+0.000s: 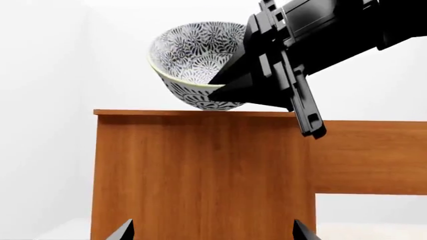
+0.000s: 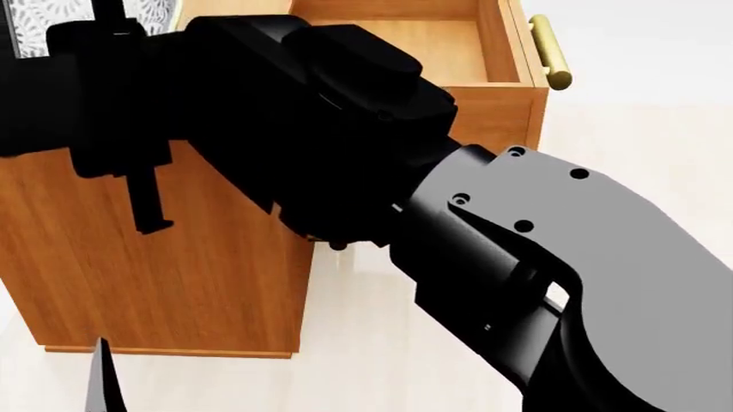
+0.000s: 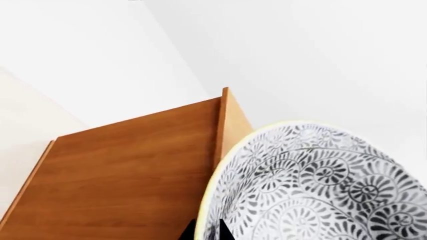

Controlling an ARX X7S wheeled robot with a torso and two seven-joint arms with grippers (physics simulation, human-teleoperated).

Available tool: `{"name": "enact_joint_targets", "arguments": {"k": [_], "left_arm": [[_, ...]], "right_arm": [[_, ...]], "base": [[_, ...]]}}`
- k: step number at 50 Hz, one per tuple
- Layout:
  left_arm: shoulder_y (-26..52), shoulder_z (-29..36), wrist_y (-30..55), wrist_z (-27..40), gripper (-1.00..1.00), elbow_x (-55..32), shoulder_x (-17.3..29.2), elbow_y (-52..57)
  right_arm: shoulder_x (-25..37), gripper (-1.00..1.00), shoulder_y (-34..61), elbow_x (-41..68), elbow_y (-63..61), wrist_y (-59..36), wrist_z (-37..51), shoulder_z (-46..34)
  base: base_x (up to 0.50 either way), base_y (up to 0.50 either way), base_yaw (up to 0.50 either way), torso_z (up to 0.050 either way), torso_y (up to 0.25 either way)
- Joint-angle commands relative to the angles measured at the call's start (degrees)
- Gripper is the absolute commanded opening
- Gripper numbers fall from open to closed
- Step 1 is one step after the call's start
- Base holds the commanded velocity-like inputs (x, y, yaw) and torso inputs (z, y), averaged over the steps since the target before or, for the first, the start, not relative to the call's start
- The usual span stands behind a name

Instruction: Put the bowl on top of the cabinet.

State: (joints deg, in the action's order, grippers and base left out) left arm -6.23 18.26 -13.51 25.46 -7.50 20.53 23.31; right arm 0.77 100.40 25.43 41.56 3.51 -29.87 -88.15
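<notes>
Right end effector (image 1: 223, 85) pinches bowl (image 1: 190, 57) above cabinet (image 1: 200, 170).

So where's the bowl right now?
The bowl is up in the right claw, tilted, just at the top edge of the cabinet. In the head view only a sliver shows at the top left.

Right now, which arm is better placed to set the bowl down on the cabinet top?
Right. The right gripper already clamps the rim of the bowl, holding it tilted at the cabinet's top edge. The left gripper is open, lower, in front of the cabinet's side.
</notes>
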Motion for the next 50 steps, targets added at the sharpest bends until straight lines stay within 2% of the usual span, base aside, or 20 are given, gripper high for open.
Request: {"name": "enact_joint_targets", "arguments": {"k": [1,8,9,19,24,29,32,41,42,44,48,50], "left_arm": [[0.2,-0.8,-0.9,-0.2,1.00,-0.8,-0.1,-0.5],[0.1,-0.5,-1.0,-0.2,1.00,-0.7,0.0,-0.5],[0.1,-0.4,-1.1,-0.3,1.00,-0.7,0.0,-0.7],[0.0,-0.1,-1.1,-0.2,1.00,-0.5,0.1,-0.4],[0.1,-0.1,-1.0,-0.1,1.00,-0.7,0.2,-0.5],[0.1,0.0,-0.8,-0.1,1.00,-1.1,0.2,-0.7],[0.2,0.1,-0.7,-0.1,1.00,-1.2,0.2,-0.6],[0.1,0.1,-0.8,0.0,1.00,-1.3,0.4,-0.7],[0.2,0.2,-0.8,0.0,1.00,-1.2,0.4,-0.7],[0.1,0.2,-0.9,0.1,1.00,-1.2,0.4,-0.7],[0.1,0.2,-0.8,0.1,1.00,-1.3,0.5,-0.7],[0.2,0.1,-0.7,0.1,1.00,-1.4,0.5,-0.7]], "right_arm": [[-0.8,-1.00,0.4,-0.2,1.2,-0.1,0.6,-0.4],[-0.8,-1.00,7.0,3.5,5.1,2.6,3.1,-0.1],[-0.8,1.00,7.5,3.5,5.5,3.0,3.6,-0.2],[-0.8,1.00,11.6,6.8,7.4,3.8,3.2,0.1],[-0.8,1.00,14.9,15.5,8.9,1.7,4.5,0.5],[-0.8,1.00,16.9,17.2,12.3,1.7,6.1,0.5],[-0.8,1.00,18.1,18.9,15.1,0.9,10.5,1.0],[-0.8,1.00,20.6,22.7,18.1,-2.4,15.8,1.0],[-0.8,1.00,21.1,21.1,19.9,-4.6,21.7,1.0],[-0.8,1.00,21.0,19.2,21.0,-6.9,24.8,1.0],[-0.8,1.00,21.0,18.5,23.9,-13.7,28.1,2.1],[-0.8,1.00,20.9,17.5,25.2,-14.1,29.3,2.4]], "base": [[0.00,0.00,0.00,0.000,0.000],[0.00,0.00,0.00,0.000,0.000],[0.00,0.00,0.00,0.000,0.000],[0.00,0.00,0.00,0.000,0.000],[0.00,0.00,0.00,0.000,0.000],[0.00,0.00,0.00,0.000,0.000],[0.00,0.00,0.00,0.000,0.000],[0.00,0.00,0.00,0.000,0.000],[0.00,0.00,0.00,0.000,0.000],[0.00,0.00,0.00,0.000,0.000],[0.00,0.00,0.00,0.000,0.000],[0.00,0.00,0.00,0.000,0.000]]}}
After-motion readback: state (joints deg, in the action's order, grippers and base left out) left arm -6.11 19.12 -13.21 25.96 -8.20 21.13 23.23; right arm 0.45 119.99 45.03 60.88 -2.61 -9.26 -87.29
